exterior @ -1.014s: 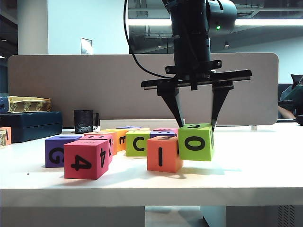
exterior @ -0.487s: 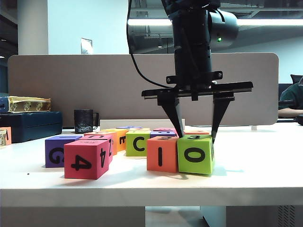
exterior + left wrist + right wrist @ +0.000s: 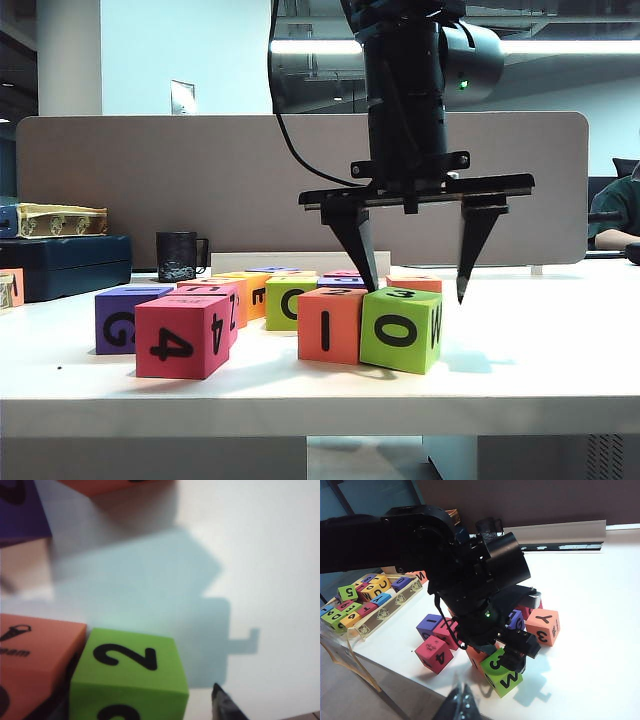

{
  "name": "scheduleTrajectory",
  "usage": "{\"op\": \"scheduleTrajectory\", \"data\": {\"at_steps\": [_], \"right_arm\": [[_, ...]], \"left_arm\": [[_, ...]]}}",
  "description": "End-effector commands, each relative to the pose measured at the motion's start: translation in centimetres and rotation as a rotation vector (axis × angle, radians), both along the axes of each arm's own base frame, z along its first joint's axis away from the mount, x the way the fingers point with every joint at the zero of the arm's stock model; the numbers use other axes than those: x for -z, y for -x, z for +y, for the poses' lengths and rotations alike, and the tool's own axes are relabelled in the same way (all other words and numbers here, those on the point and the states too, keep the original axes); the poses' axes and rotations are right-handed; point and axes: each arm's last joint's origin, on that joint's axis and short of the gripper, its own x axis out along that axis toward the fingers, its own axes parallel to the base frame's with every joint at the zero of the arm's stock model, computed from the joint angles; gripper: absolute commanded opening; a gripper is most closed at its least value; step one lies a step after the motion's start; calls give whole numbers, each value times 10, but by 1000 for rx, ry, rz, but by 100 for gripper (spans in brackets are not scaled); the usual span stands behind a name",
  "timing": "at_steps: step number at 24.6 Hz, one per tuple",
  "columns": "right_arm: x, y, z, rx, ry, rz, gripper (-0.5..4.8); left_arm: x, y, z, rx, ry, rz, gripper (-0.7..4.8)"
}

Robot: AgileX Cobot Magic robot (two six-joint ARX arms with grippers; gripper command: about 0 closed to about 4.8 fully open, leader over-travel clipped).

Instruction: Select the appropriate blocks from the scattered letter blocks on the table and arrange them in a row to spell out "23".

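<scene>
Left gripper (image 3: 415, 292) hangs point-down right of centre in the exterior view, directly over the lime-green cube (image 3: 400, 328). Jaws spread wide, gripping nothing. One fingertip (image 3: 368, 284) sits at the cube's upper left edge, by the seam with the orange cube (image 3: 330, 325); the other fingertip stands clear of the cube's right side, with white table (image 3: 540, 350) showing between them.

Lime-green cube rests on the table, centre foreground, turned a little so two sides show: "O" on the front, "W" on the right, "3" on top. Orange cube stands just left of it, touching, "I" on the front. Together they form a short row near the front edge.

Left wrist view: the lime-green cube (image 3: 127, 675) lies beside the orange cube (image 3: 35, 655); one dark fingertip (image 3: 225, 706) stands apart from the green cube over bare table.

Other blocks lie left and behind: a pink cube (image 3: 180, 338) with "4" at lower left, a purple cube (image 3: 125, 320) with "G" behind it, and a second lime-green cube (image 3: 283, 300), half hidden behind the orange one. A dark mug (image 3: 178, 256) stands further back on the left.

Right gripper (image 3: 462, 705) shows only as a dark tip at the edge of its own wrist view, high above the table and well apart from the blocks; it is closed, holding nothing.
</scene>
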Motion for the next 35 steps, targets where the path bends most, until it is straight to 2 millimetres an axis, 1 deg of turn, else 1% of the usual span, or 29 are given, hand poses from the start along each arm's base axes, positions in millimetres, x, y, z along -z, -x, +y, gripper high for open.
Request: {"op": "scheduleTrajectory", "data": {"at_steps": [1,9,15,21,22,25,29,30,32,34,35], "right_arm": [[-3,0,0,3,1,-19,-1],[-3,0,0,3,1,-19,-1],[-2,0,0,2,1,-18,-1],[-2,0,0,3,1,-18,-1],[-2,0,0,3,1,-18,-1],[-2,0,0,3,1,-17,-1],[-2,0,0,2,1,-15,-1],[-2,0,0,3,1,-15,-1],[-2,0,0,3,1,-15,-1],[-2,0,0,3,1,-14,-1],[-2,0,0,3,1,-13,-1]], "left_arm": [[-3,1,0,39,-2,-7,345],[-5,1,-1,82,-10,-24,345],[-8,-1,2,126,-82,-105,345],[-37,-2,15,137,-98,-211,345],[-48,-4,21,149,-84,-230,345],[-64,0,30,208,-94,-252,345],[-83,3,46,224,-115,-245,340],[-88,4,56,226,-144,-230,328],[-92,3,68,229,-200,-205,291],[-91,3,75,244,-256,-183,240],[-91,2,79,262,-268,-183,206]]}}
